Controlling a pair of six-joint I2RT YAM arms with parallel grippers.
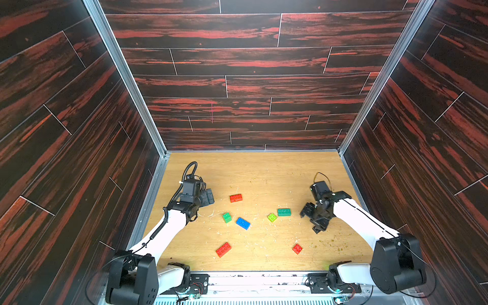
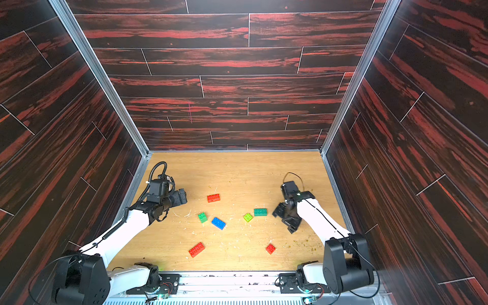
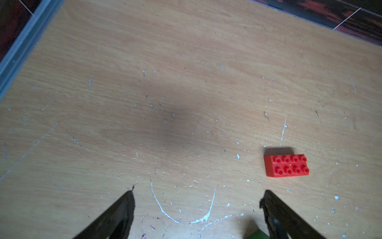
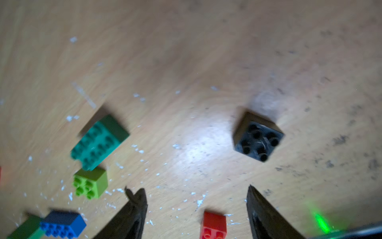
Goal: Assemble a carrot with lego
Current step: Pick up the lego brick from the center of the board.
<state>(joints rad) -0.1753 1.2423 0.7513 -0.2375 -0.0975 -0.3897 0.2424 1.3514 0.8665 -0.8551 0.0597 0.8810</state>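
Observation:
The lego lies as separate bricks on the wooden table (image 1: 264,171); no carrot is in view. In both top views I see a long red brick (image 1: 235,197), a green one (image 1: 226,217), a blue one (image 1: 243,223), a lime one (image 1: 272,217), a teal one (image 1: 284,212), a second long red one (image 1: 223,249) and a small red one (image 1: 297,248). A black brick (image 4: 258,138) shows only in the right wrist view, ahead of my open right gripper (image 4: 196,189). My left gripper (image 3: 198,194) hangs open and empty, left of the long red brick (image 3: 286,165).
Dark wood-patterned walls with metal corner rails (image 1: 148,124) close in the table on three sides. White scratches and crumbs mark the tabletop. Both arm bases sit on the rail (image 1: 264,280) at the near edge.

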